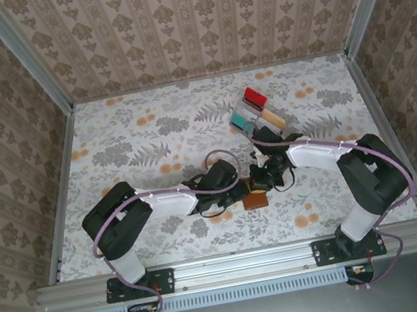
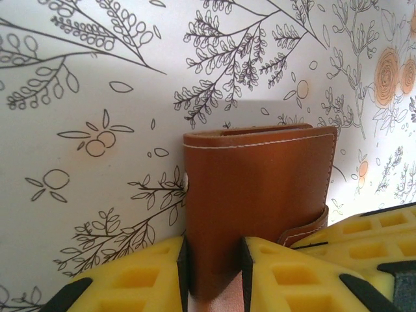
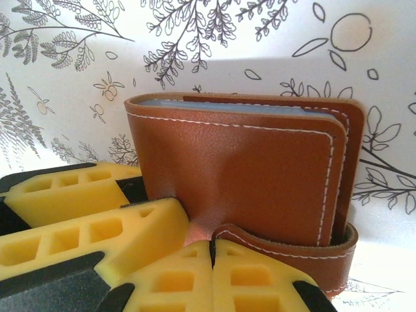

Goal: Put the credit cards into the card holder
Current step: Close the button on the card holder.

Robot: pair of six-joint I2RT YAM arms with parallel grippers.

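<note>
Brown leather folding card holder (image 2: 260, 201) clamped in left end effector (image 2: 214, 260); right end effector (image 3: 211, 260) fully closed at clasp strap (image 3: 292, 244). Probably closing step; next, fasten strap.

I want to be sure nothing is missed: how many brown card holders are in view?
1. The card holder is at the near middle of the table, gripped by the left end effector. A second one could be hidden from view.

Nothing can be read: no text, label, brand, number or sign. The brown card holder (image 3: 240, 175) is plain leather with white stitching, and the tabletop (image 1: 148, 134) cloth bears a floral print without lettering.
</note>
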